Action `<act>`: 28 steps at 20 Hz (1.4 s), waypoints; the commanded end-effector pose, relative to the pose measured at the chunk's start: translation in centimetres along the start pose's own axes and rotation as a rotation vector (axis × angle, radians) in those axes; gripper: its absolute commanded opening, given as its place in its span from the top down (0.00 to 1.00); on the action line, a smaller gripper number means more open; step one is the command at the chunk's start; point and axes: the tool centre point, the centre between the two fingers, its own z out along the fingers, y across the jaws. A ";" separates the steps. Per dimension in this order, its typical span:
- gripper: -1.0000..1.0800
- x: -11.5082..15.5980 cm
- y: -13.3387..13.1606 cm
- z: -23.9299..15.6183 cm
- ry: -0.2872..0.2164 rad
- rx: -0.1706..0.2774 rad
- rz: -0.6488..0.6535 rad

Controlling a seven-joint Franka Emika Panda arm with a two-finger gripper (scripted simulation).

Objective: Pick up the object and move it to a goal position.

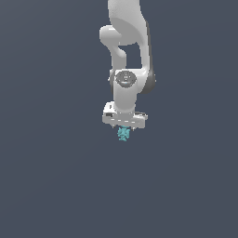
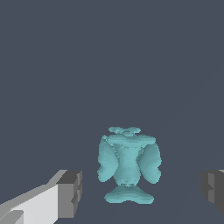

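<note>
The object (image 2: 128, 166) is a small teal, knobbly lump. In the wrist view it stands between my two grey fingertips (image 2: 70, 192), with a clear gap on each side. In the exterior view the object (image 1: 123, 134) shows just below the white hand of my gripper (image 1: 124, 129), which points straight down over it. My gripper (image 2: 142, 192) is open and touches nothing.
A plain dark grey-blue floor (image 1: 56, 186) fills both views. The white arm (image 1: 128, 56) rises from the hand toward the top of the exterior view. No other objects show.
</note>
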 end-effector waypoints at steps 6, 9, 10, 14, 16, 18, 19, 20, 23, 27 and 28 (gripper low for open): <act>0.04 -0.7 -0.3 0.8 0.008 -0.001 0.033; 0.04 -0.7 -0.3 0.9 0.007 -0.001 0.029; 0.04 -0.7 -0.3 1.1 0.007 -0.001 0.029; 0.04 -0.8 -0.3 2.4 0.007 -0.001 0.030; 0.04 -0.8 -0.3 3.5 0.007 -0.001 0.031; 0.04 -0.8 -0.3 4.4 0.008 -0.001 0.032; 0.04 -0.8 -0.3 4.8 0.008 -0.001 0.032; 0.04 -0.8 -0.3 5.2 0.008 -0.001 0.032; 0.04 -0.8 -0.3 5.7 0.008 -0.001 0.032; 1.00 -0.7 -0.3 5.9 0.008 -0.001 0.032; 1.00 -0.7 -0.3 5.9 0.008 -0.001 0.032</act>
